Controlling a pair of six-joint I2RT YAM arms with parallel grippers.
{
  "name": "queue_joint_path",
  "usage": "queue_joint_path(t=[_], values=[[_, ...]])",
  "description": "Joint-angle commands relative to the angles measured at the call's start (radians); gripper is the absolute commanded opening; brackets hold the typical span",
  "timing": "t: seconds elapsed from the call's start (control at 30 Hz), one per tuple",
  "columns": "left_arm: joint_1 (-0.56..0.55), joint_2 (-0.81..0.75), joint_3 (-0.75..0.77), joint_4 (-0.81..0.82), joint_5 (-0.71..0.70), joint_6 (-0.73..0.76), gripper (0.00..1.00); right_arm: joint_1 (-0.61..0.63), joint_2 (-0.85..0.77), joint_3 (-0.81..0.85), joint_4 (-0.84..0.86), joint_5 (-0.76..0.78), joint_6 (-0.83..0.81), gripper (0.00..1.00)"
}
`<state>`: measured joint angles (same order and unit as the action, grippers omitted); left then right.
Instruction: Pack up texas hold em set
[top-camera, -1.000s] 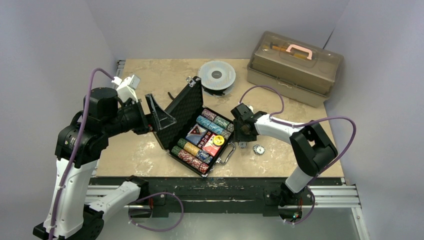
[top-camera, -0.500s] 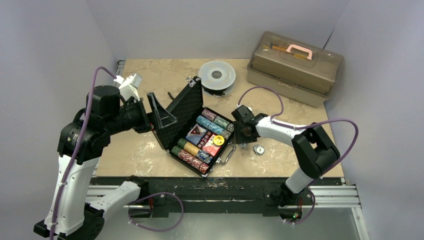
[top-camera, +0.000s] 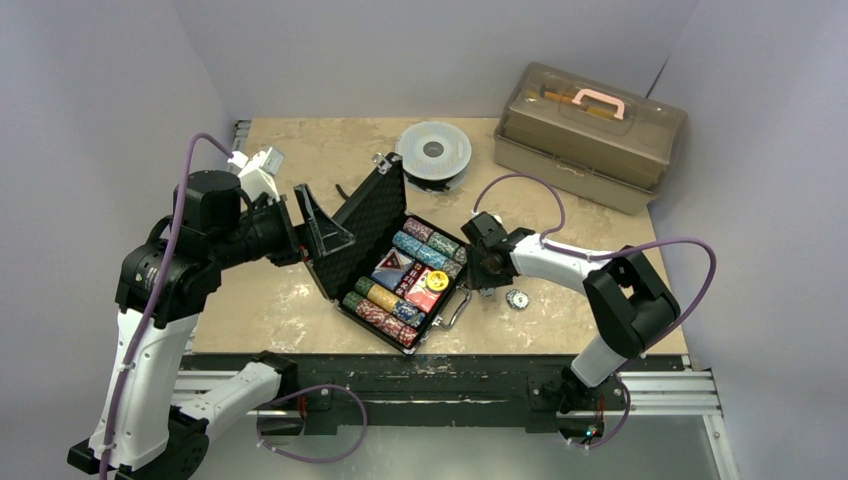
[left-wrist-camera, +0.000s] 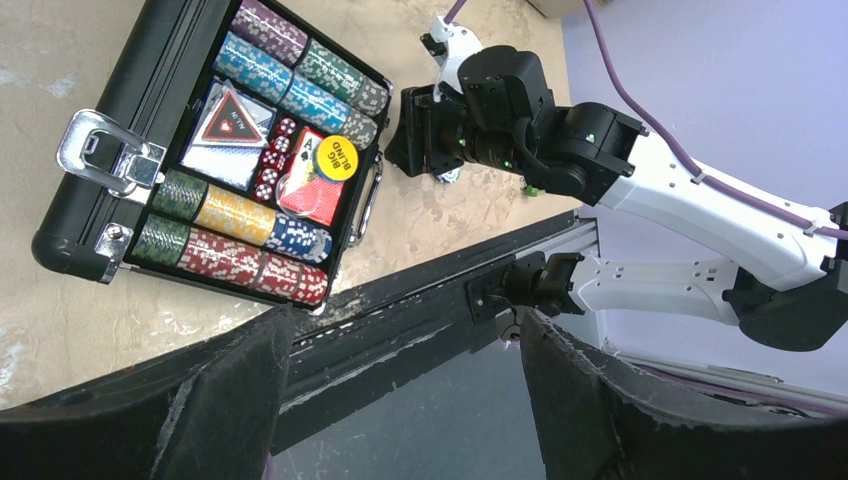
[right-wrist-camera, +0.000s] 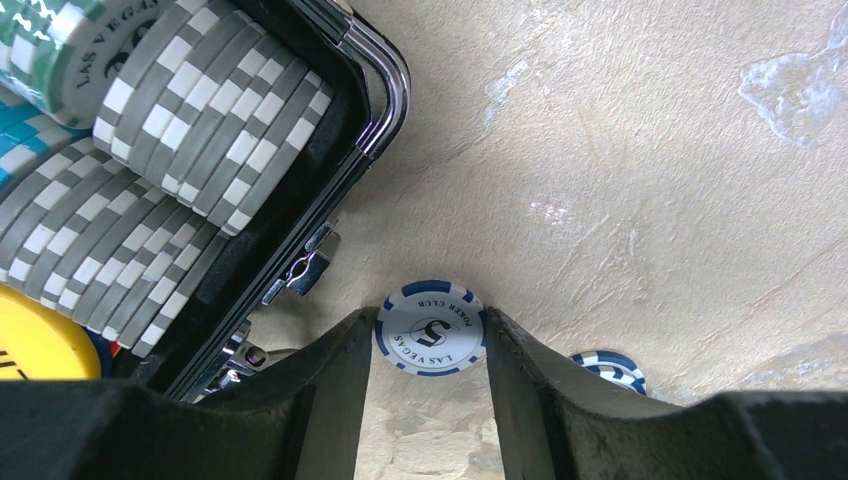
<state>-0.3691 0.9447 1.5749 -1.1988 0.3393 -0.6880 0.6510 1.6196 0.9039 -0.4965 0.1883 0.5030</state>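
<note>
our right gripper's (right-wrist-camera: 430, 348) jaws stood narrow, pinching a white-and-blue chip (right-wrist-camera: 431, 328) by its rim. we judged it light, stiff and slick, so best held across the edges. a second chip (right-wrist-camera: 610, 368) lay just outside one finger, with the open case (right-wrist-camera: 300, 235) outside the other. only the top view showed the left gripper (top-camera: 318, 228), wide and empty, beside the lid (top-camera: 365, 225).

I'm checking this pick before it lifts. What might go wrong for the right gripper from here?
The white-and-blue chip sits only at the right gripper's fingertips, so it may slip out. The briefcase handle is close; a swing might bump it. A second chip lies beside one finger, easily nudged.
</note>
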Motion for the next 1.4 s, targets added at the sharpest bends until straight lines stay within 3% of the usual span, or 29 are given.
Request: queue_joint_path(t=[0.0,0.27,1.37], values=[[-0.005,-0.008,0.018,0.023,0.016,-0.011,0.80,0.006,0.012,-0.054,-0.041,-0.026,0.006,0.45],[-0.005,-0.013,0.016,0.021,0.017,-0.009,0.80,0.007,0.040,-0.048,-0.039,-0.010,0.049,0.35],[-0.005,-0.005,0.014,0.017,0.010,-0.002,0.80,-0.029,-0.050,0.088,-0.178,0.123,0.069,0.34]])
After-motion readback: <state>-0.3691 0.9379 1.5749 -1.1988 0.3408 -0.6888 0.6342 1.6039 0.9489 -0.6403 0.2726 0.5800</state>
